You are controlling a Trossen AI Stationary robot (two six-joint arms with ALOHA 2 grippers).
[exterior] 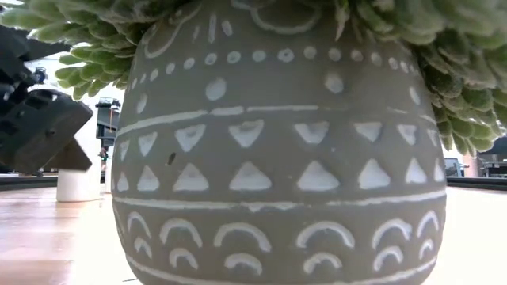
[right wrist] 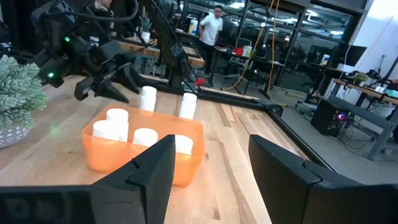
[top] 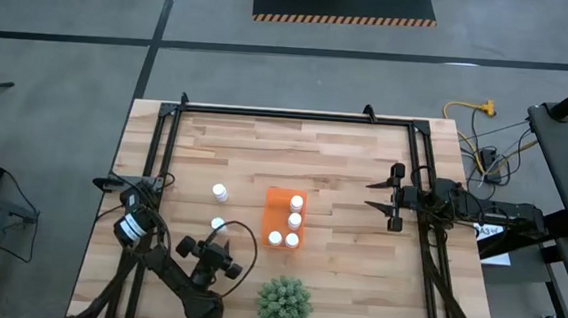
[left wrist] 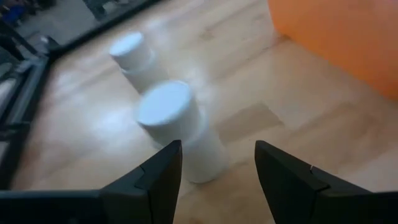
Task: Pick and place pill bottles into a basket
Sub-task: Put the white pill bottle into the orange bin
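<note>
The orange basket (top: 273, 206) stands at the table's middle with several white pill bottles upright in it (top: 294, 220), which also show in the right wrist view (right wrist: 145, 135). Two more bottles stand on the table left of it: a far one (top: 220, 191) and a near one (top: 217, 225). My left gripper (top: 218, 238) is open just on the near side of the near bottle (left wrist: 177, 124), its fingers (left wrist: 163, 171) above the table and just short of the bottle. My right gripper (top: 374, 196) is open and empty, right of the basket.
A green spiky plant (top: 284, 302) in a patterned grey pot (exterior: 277, 158) stands at the near edge, close to my left arm, and fills the low view. A black frame (top: 287, 116) runs along the table's far and side edges. Bare wood lies between the basket and my right gripper.
</note>
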